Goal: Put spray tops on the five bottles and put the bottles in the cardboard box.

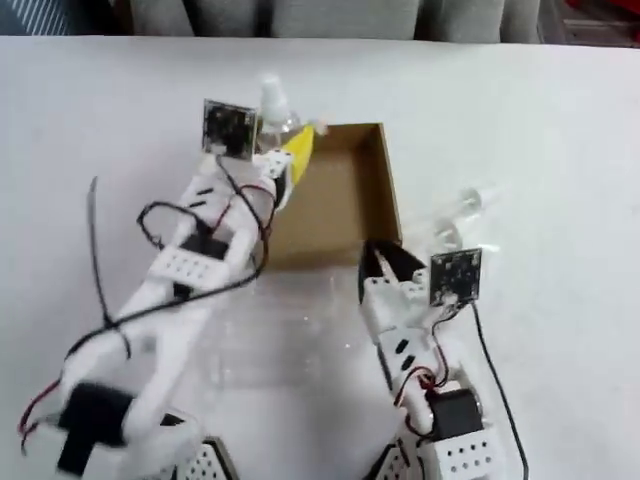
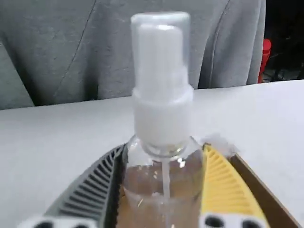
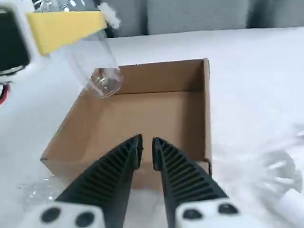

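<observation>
High view: the left end effector [image 1: 285,142] pinches a clear plastic bottle with a white spray top [image 1: 275,120] over the far left corner of the open brown cardboard box [image 1: 386,185]. A second clear bottle [image 1: 462,212] lies on the white bench [image 1: 560,120] just right of the box, nearer the right arm

Left wrist view: the grey and yellow fingers [image 2: 223,190] clamp the bottle's body

Right wrist view: the right end effector [image 3: 146,142], almost pressed together and empty, faces the box; the held bottle hangs tilted, base towards the box floor, so lowering it inward looks next
</observation>
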